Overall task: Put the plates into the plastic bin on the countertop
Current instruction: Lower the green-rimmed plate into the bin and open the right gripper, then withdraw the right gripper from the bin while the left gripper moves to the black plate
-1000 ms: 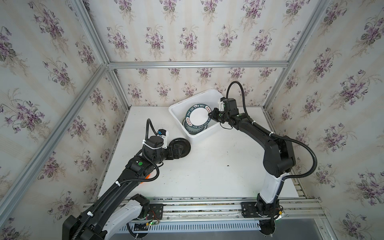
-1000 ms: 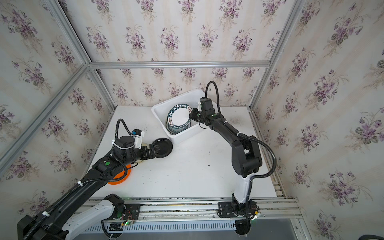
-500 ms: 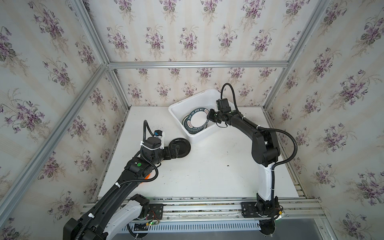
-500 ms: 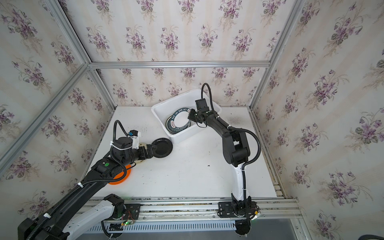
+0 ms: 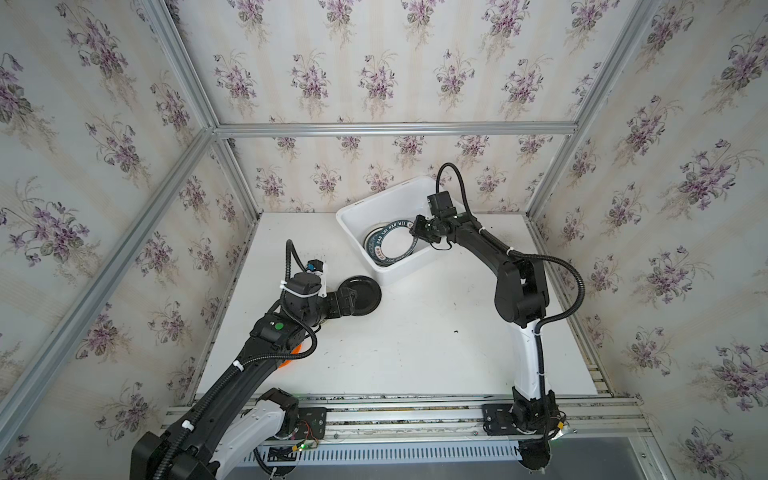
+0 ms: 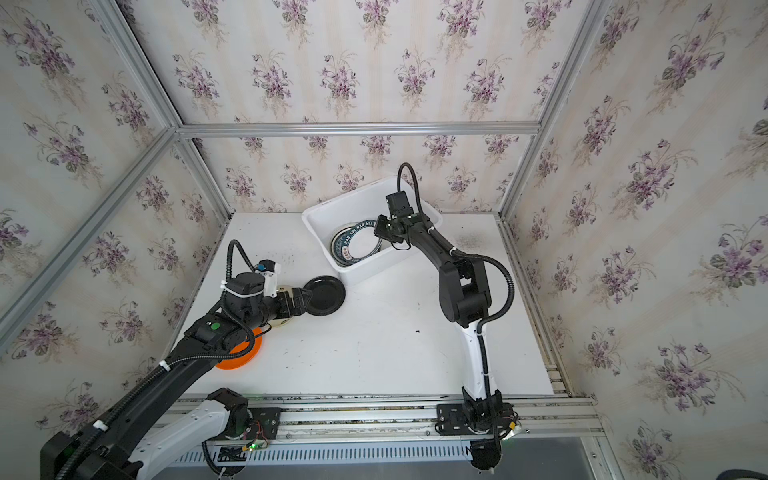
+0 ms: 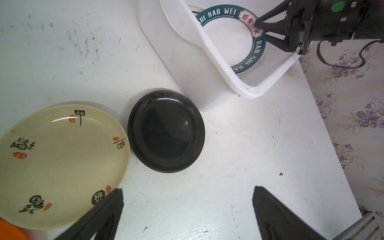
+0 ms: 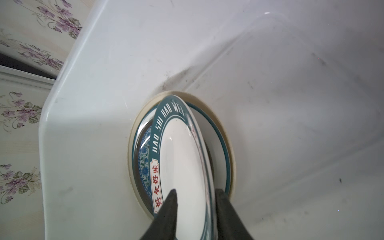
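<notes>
Right gripper [image 8: 195, 192] of mine reaches into the bin [image 8: 270, 62]. Its two fingers straddle the near rim of the lettered plate [image 8: 182, 153], one over the white face and one behind the edge. Whether they pinch that rim or only flank it, I cannot tell. This plate is tilted, its far edge down on the stack [image 8: 216, 143] lying on the bin's floor. The stack's lowest rim is cream, and a patterned plate [image 8: 144, 160] peeps out from under the lettered one. In a top view the fingers sit at the lettered plate's [image 5: 390, 249] right edge, inside the bin [image 5: 407, 268].

My left gripper [image 7: 188, 189] is spread wide and holds nothing. It hangs well above the countertop [image 7: 249, 145], pointing toward the black plate [image 7: 166, 132], which lies flat just beside the bin's outer wall. A cream plate [image 7: 60, 166] lies right against the black one; I cannot tell if they touch. An orange plate [image 6: 243, 355] lies on the countertop too, partly under my left arm.
</notes>
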Controlling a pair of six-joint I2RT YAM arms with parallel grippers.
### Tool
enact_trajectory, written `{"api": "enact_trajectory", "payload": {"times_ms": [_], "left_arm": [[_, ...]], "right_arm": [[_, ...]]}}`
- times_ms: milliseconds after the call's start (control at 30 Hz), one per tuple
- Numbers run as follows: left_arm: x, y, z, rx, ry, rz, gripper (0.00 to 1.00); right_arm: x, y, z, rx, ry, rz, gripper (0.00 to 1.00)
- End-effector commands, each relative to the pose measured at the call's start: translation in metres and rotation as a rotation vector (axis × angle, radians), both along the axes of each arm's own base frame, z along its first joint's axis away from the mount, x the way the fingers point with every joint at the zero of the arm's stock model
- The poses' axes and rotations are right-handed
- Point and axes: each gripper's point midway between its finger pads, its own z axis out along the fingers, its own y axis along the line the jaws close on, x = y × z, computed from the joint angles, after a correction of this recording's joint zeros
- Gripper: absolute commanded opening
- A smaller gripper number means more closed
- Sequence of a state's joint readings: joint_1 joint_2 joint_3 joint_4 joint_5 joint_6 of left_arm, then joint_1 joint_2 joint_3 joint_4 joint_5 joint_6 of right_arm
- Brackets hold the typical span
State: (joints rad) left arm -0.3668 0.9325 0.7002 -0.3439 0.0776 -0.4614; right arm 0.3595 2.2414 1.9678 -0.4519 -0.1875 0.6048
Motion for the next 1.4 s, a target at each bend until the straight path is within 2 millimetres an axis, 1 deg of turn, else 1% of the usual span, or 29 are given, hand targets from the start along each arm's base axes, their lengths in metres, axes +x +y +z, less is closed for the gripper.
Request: {"api": "enact_trajectory", "payload": {"times_ms": [0,67,167,233,267,300,333,433,567,600,733,933,1100,1233,1300,1367], "left_arm": [[0.003,-0.003,0.009,-0.011,-0.032,-0.018,0.99],[0.003,-0.003,0.010,-0.015,-0.034,-0.021,0.99],[0.001,-0.003,0.010,-0.019,-0.037,-0.023,0.99],[0.000,-0.003,0.011,-0.024,-0.040,-0.028,0.99],[0.000,-0.003,0.012,-0.027,-0.043,-0.029,0.99],[-0.001,-0.003,0.012,-0.029,-0.044,-0.028,0.99],[-0.001,-0.003,0.012,-0.031,-0.045,-0.029,0.99],[-0.003,-0.003,0.014,-0.041,-0.045,-0.026,0.99],[-0.003,-0.002,0.015,-0.052,-0.043,-0.022,0.99],[-0.004,-0.002,0.014,-0.053,-0.042,-0.023,0.99],[-0.005,-0.003,0.015,-0.067,-0.038,-0.022,0.99],[-0.006,0.000,0.016,-0.072,-0.045,-0.006,0.99],[-0.008,0.001,0.018,-0.070,-0.053,-0.011,0.99],[-0.009,0.004,0.017,-0.073,-0.056,0.010,0.99],[-0.010,0.005,0.016,-0.080,-0.051,0.021,0.99],[-0.010,0.006,0.014,-0.087,-0.042,0.028,0.99]], "right_arm": [[-0.001,0.001,-0.010,-0.020,0.011,0.025,0.41],[-0.001,0.002,-0.006,-0.015,0.002,0.032,0.43],[-0.001,0.006,0.001,-0.008,-0.011,0.055,0.52],[-0.002,0.005,0.007,-0.026,-0.020,0.067,0.67],[-0.003,0.002,0.011,-0.047,-0.031,0.061,0.78],[-0.003,-0.001,0.016,-0.067,-0.045,0.051,0.92],[-0.003,-0.003,0.021,-0.077,-0.059,0.048,0.99],[-0.001,-0.009,0.046,-0.110,-0.128,0.044,1.00],[-0.003,-0.020,0.086,-0.166,-0.226,0.038,1.00],[-0.005,-0.024,0.097,-0.181,-0.249,0.032,1.00],[-0.018,-0.037,0.128,-0.225,-0.305,0.030,1.00],[-0.050,-0.053,0.148,-0.208,-0.336,0.014,1.00],[-0.079,-0.067,0.163,-0.221,-0.460,0.012,1.00],[-0.110,-0.078,0.163,-0.264,-0.501,0.053,1.00],[-0.127,-0.076,0.162,-0.261,-0.529,0.112,1.00],[-0.142,-0.078,0.163,-0.239,-0.561,0.122,1.00]]}}
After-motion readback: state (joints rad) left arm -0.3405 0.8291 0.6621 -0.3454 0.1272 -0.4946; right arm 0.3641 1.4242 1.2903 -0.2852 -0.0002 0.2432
